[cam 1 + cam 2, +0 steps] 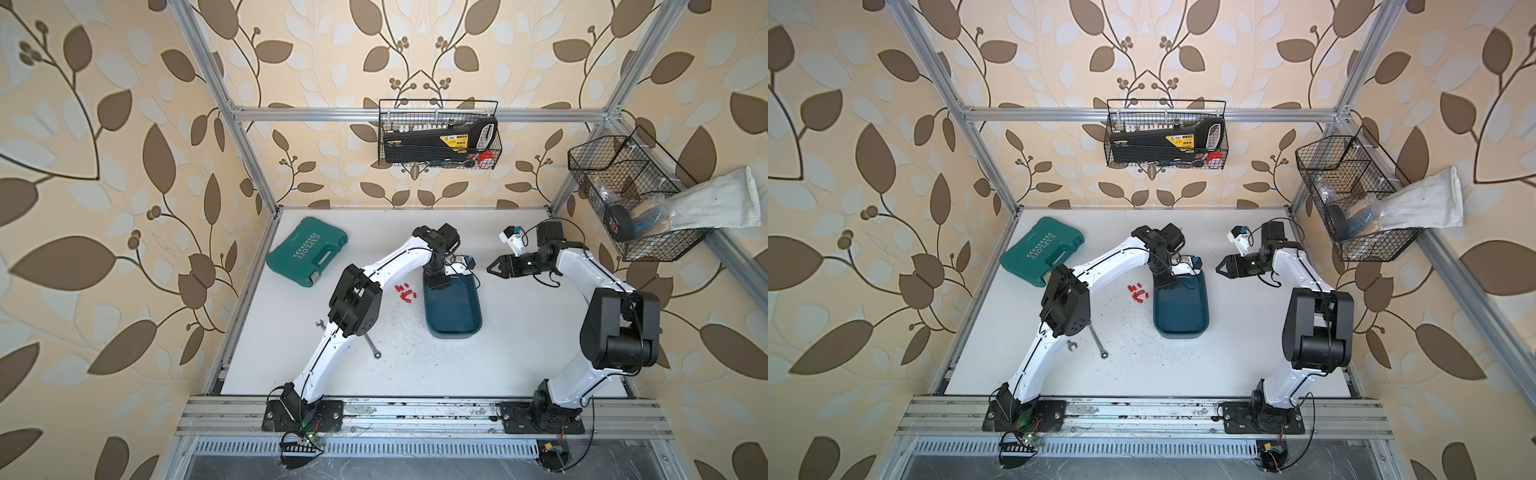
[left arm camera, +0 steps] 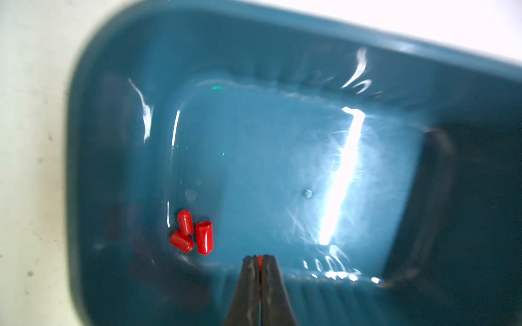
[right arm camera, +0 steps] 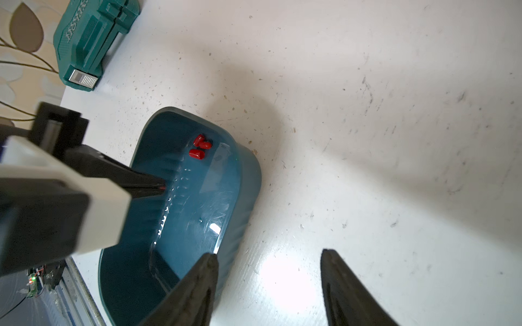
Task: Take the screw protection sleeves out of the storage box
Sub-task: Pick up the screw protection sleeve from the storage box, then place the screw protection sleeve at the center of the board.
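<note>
Pinched shut at the very tips of the left gripper [image 2: 260,257] on a single red sleeve [image 2: 259,262] (only a sliver of red showing in the pinch), already lifted well off the storage box's floor and hard by one long wall. A little way along that wall from the tips, toward a rounded corner of the floor: three more sleeves [image 2: 192,234], touching in a small cluster. Just over that same wall from the tips, out on the table [image 1: 519,332]: a loose pile of sleeves [image 1: 406,293]. Across the box on the far side, clear of its rim: the right gripper [image 1: 496,268], spread apart and holding nothing. Judged as the lift-out of one sleeve, with most of the task done, going by the bigger pile outside. Rise straight up first and keep the pinch firm; with so shallow a hold on a smooth round cap, expect a slip under any sideways drag. Clear the rim fully before crossing the near wall toward the pile. Steer away from the cluster on the way up, to avoid knocking it deeper into the corner. Lower close to the table before letting go, and release beside the pile, not onto it, given the likely roll of such caps. Keep the right gripper out of the path.
</note>
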{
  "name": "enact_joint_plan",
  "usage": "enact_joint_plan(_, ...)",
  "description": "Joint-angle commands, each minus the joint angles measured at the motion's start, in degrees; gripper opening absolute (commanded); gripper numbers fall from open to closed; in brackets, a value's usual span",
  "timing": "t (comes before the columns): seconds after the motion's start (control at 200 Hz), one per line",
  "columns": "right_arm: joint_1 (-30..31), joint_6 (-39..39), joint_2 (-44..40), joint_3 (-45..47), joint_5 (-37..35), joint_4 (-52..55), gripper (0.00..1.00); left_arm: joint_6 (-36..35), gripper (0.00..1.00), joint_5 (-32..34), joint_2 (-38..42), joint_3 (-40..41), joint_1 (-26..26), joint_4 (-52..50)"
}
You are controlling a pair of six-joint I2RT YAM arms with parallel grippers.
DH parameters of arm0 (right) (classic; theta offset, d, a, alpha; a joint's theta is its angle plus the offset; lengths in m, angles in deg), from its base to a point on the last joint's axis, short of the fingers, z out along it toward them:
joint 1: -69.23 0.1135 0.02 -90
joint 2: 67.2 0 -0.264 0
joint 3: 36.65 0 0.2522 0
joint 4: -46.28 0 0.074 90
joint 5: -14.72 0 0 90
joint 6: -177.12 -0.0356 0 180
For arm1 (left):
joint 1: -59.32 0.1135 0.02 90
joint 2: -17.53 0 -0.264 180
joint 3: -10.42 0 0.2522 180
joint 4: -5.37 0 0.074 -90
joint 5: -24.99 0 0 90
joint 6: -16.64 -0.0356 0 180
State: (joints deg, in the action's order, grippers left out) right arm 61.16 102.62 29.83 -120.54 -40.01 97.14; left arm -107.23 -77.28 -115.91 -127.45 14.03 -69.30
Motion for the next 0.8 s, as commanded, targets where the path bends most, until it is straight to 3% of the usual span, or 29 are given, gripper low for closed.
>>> enact_joint_plan(0.0,-0.3,1.3,-2.5,0.4,2.7,1.3,0.61,0.8,0.00,-6.6,7.7,3.1,2.1,-0.8)
enact_joint_plan(0.215,0.8,4.6,-5.0,-1.8,4.4,7.1,0.62,-1.8,0.00,-10.2,20.8,21.9,8.0,2.8)
enact_joint_plan(0.425,7.3,5.7,-9.4,2.1,0.4,7.5,0.62,-4.0,0.00,-9.6,27.7,39.0,15.6,11.9)
enact_joint_plan(0.565,10.1,6.8,-9.7,3.6,-0.8,5.9,0.62,-4.1,0.00,-7.8,25.8,42.8,16.4,16.9)
enact_joint_plan(0.795,10.1,8.6,-9.6,5.4,-1.5,4.8,0.63,-1.8,0.06,-10.8,18.7,40.1,16.4,19.3)
